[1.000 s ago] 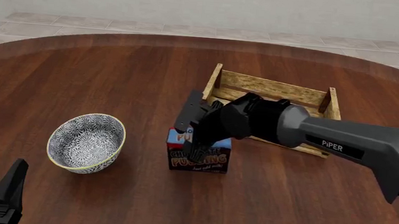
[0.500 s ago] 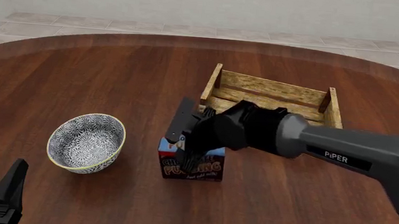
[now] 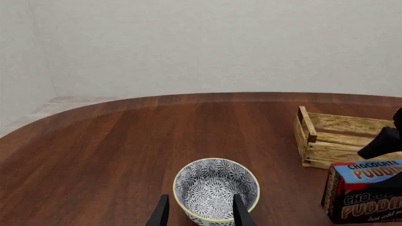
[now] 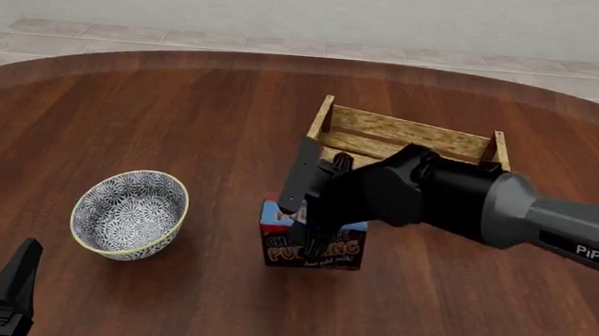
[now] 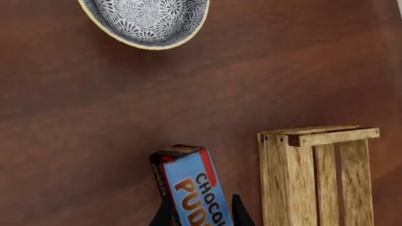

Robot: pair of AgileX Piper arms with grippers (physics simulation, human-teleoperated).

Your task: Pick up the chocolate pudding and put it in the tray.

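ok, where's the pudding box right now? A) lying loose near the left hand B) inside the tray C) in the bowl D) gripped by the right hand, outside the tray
D: the right hand is shut on the chocolate pudding, its fingers on either side of the carton in the right wrist view, and the box sits on the near side of the tray, not in it or in the bowl.
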